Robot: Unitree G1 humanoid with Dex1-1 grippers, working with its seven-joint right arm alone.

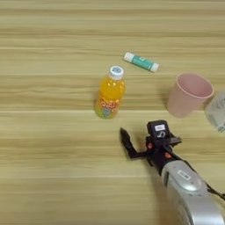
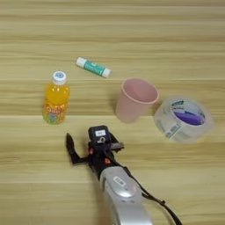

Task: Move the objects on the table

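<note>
The right gripper, fingers apart and holding nothing, hovers over the desk in front of and between the upright juice bottle and the pink cup (likely the approach); the next move calls for closing the gap. Beyond: pink cup, tape roll.

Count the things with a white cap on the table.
2: the orange-juice bottle stands left of the pink cup; the green-and-white tube lies behind, further back.
</note>
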